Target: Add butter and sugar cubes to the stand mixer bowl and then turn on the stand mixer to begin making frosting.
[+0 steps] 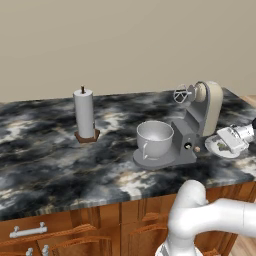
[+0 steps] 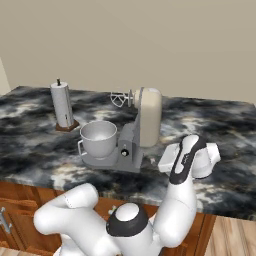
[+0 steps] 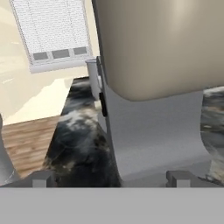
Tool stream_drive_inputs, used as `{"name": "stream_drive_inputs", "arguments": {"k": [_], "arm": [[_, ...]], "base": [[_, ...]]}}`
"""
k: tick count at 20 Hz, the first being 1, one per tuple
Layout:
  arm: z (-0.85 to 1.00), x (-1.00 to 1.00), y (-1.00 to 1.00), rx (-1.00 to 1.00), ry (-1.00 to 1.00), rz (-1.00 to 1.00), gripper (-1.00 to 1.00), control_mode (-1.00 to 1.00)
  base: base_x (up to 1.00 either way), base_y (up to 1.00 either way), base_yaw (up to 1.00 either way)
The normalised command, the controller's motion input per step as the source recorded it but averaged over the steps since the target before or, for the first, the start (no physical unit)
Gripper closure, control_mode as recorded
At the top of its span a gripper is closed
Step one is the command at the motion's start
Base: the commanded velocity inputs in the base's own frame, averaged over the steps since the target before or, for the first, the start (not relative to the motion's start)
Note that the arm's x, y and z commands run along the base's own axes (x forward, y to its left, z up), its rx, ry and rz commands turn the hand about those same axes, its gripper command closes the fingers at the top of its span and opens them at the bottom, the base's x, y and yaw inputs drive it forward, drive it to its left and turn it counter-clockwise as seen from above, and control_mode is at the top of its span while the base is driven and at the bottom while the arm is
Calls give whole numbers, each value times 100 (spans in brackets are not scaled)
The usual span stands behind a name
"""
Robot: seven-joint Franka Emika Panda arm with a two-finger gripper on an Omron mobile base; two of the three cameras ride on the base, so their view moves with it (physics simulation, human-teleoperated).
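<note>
In the left base view we see the stand mixer (image 1: 192,127) on the dark marble counter (image 1: 50,155), its cream head tilted back so the whisk (image 1: 182,94) stands clear of the stand mixer bowl (image 1: 155,139). The bowl sits on the mixer's flat base with its mouth open to the top, which is why things can be dropped in; it looks empty to us. A paper-towel roll (image 1: 84,114) stands well apart on its left. Behind the mixer, at the right edge, our white hand hangs over a round white plate (image 1: 216,147); we cannot make out the butter or the sugar cubes there.

In the right base view our arm bends up from the base and the hand rests just beside the mixer's back, low over the counter, hiding the plate. We judge it is placed here to reach for an ingredient.

In the hand view the gripper (image 3: 110,178) has its finger tips spread wide, pinching nothing, with the mixer's grey column close ahead between them.
</note>
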Motion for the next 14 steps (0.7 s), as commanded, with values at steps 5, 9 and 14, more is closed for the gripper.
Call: {"name": "stream_drive_inputs", "arguments": {"k": [5, 9, 14], "arm": [[-24, 25, 0, 0, 0, -2, -100, -100], [-12, 26, 0, 0, 0, -1, -100, -100], [-13, 30, 0, 0, 0, -1, -100, -100]], "base": [[0, 0, 0], [0, 0, 0], [0, 0, 0]]}}
